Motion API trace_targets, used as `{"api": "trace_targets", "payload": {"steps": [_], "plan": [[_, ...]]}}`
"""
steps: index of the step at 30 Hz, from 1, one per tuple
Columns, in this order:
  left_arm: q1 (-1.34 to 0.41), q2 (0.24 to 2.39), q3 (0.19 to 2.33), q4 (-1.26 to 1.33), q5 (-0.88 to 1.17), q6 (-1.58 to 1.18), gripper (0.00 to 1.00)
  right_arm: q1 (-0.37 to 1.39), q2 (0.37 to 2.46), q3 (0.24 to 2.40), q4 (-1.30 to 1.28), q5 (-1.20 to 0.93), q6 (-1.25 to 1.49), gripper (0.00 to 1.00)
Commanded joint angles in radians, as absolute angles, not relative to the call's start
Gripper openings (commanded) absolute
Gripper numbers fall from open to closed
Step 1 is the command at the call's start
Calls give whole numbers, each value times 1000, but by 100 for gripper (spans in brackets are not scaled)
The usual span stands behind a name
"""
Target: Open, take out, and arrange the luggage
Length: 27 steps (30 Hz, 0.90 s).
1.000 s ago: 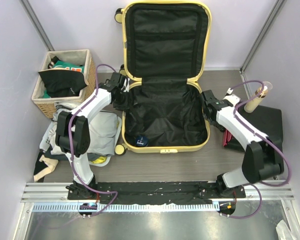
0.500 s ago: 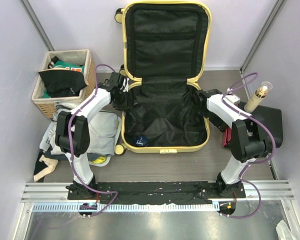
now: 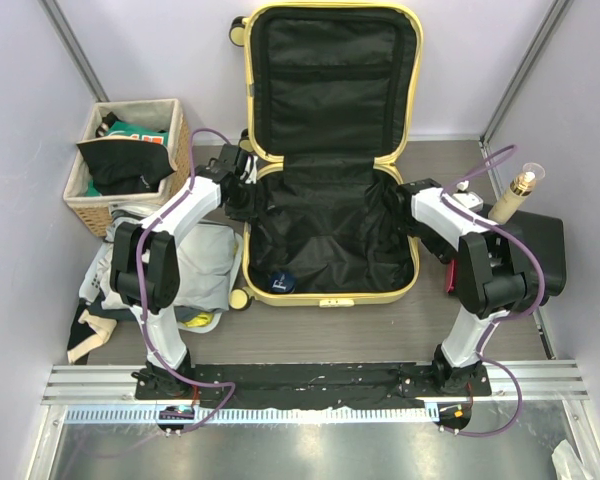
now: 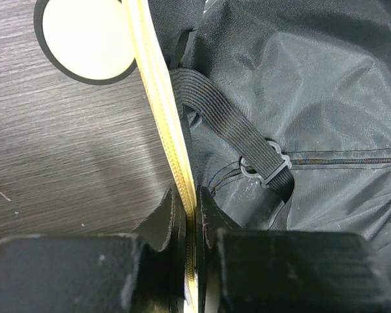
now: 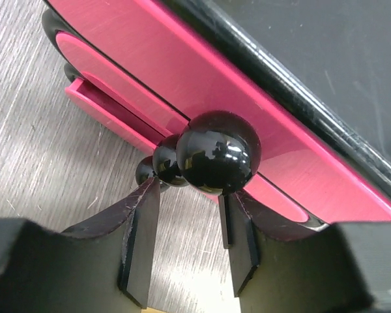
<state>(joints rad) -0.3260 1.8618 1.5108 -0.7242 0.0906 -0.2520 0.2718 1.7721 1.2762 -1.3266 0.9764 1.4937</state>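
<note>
The luggage, a pale-yellow suitcase, lies open with its lid upright against the back wall and its black lining exposed. A small dark item lies in the base near the front. My left gripper is shut on the left rim near the hinge. In the left wrist view both fingers pinch the yellow zipper edge, beside an elastic strap. My right gripper is by the right rim. It stands open over bare table, its tips just short of glossy black knobs.
A black hard case with a red edge lies right of the suitcase, with a gold-capped bottle behind it. A wicker basket of clothes stands at the far left. A pile of garments lies in front of it. A caster wheel shows.
The right arm has folded, its elbow swinging up and inward, while its gripper stays by the suitcase's right rim. The left arm and the suitcase have not moved.
</note>
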Motion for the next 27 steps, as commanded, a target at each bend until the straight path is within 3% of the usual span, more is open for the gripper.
{"api": "trace_targets", "payload": {"steps": [1, 8, 20, 27], "plan": [[-322, 1833, 1575, -707, 144, -176, 0, 247, 1763, 1289, -1378, 1063, 1562, 45], [-322, 1830, 1575, -707, 146, -176, 0, 230, 1779, 1292, -1351, 1078, 1542, 43], [-321, 1827, 1575, -704, 150, -176, 0, 212, 1850, 1285, -1371, 1101, 1591, 50], [-321, 1828, 1575, -706, 152, -178, 0, 213, 1838, 1289, -1371, 1101, 1577, 17]]}}
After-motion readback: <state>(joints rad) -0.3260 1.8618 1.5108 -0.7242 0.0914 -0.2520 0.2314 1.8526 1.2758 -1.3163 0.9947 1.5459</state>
